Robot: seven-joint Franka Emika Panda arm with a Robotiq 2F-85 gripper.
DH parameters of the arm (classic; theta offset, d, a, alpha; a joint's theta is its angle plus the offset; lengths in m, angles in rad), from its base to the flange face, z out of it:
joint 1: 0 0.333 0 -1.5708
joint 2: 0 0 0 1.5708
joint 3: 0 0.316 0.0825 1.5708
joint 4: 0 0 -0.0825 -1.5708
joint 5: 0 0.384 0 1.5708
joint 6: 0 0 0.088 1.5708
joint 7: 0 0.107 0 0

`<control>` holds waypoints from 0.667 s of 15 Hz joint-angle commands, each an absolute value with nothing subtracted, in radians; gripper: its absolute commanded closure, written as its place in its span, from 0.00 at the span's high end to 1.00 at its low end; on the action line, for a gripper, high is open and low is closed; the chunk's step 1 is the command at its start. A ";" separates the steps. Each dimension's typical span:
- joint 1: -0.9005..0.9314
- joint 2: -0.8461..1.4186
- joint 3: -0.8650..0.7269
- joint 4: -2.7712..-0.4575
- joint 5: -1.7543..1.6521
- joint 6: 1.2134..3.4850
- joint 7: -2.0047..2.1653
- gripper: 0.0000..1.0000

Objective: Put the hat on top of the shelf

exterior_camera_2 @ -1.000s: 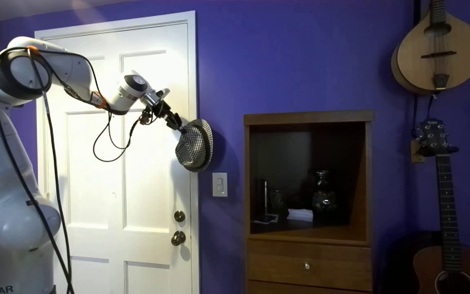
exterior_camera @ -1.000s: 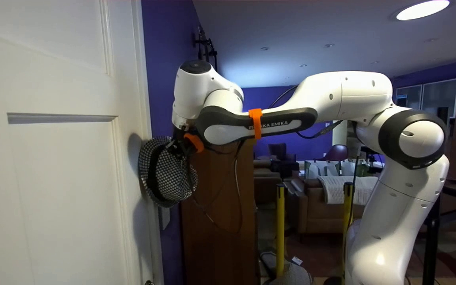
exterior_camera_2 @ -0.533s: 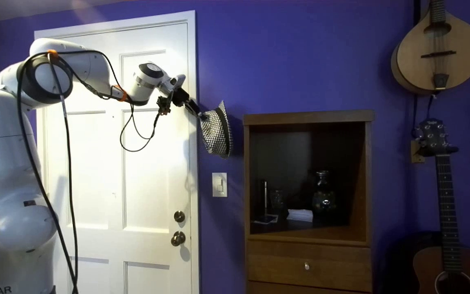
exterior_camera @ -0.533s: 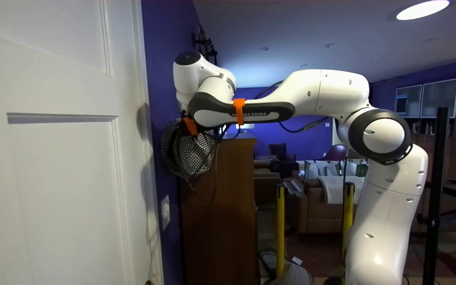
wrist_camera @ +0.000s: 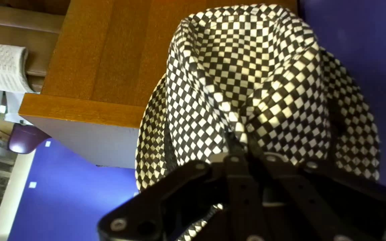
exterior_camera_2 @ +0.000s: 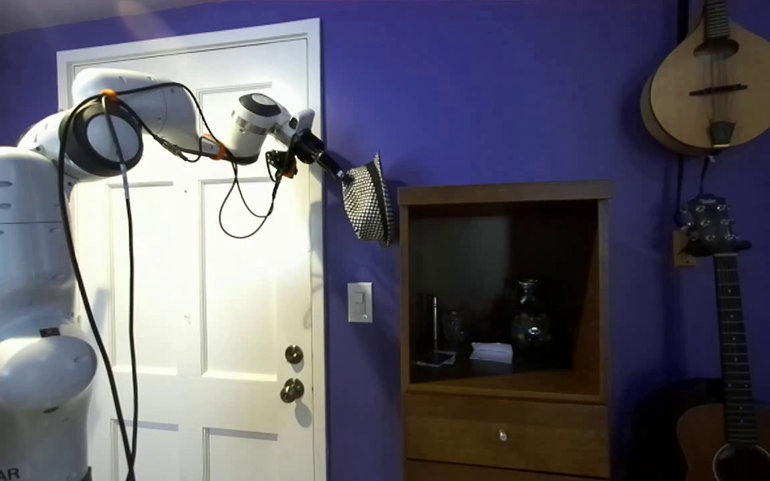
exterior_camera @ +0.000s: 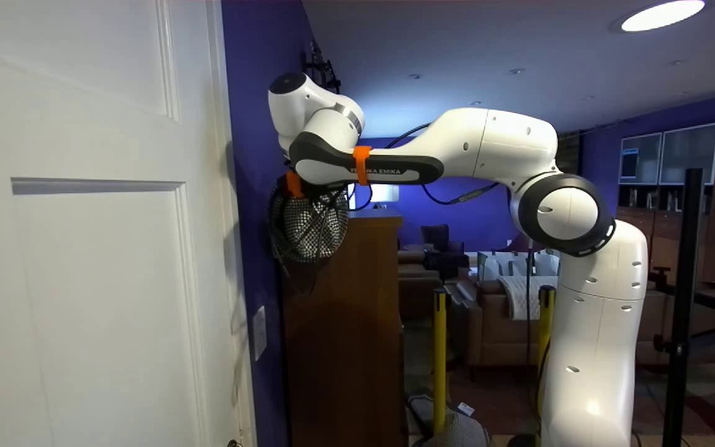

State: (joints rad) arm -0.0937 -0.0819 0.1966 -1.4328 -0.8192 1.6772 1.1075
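Just left of the shelf (exterior_camera_2: 505, 194), the hat (exterior_camera_2: 366, 207) hangs from the hand (wrist_camera: 244, 147), which is pressed closed on a fold of its crown, likely because that crease gives a narrow ridge to pinch and leaves the brim free to land first. The brim is tipped toward the shelf and partly lower than the top board, so the hat probably needs lifting and levelling. Counted: one hat, one shelf, one light switch (exterior_camera_2: 359, 302) and, at right, one guitar (exterior_camera_2: 734, 347) and one mandolin-like instrument (exterior_camera_2: 717, 87).
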 commanded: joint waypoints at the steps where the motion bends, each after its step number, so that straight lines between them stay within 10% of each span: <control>1: -0.043 -0.062 0.151 -1.412 -0.834 1.673 1.146 0.02; 10: -0.086 0.062 0.075 -1.220 -0.715 1.693 1.450 0.02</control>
State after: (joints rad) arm -0.0684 0.0071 0.0926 -1.3309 -0.7747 1.6818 1.3845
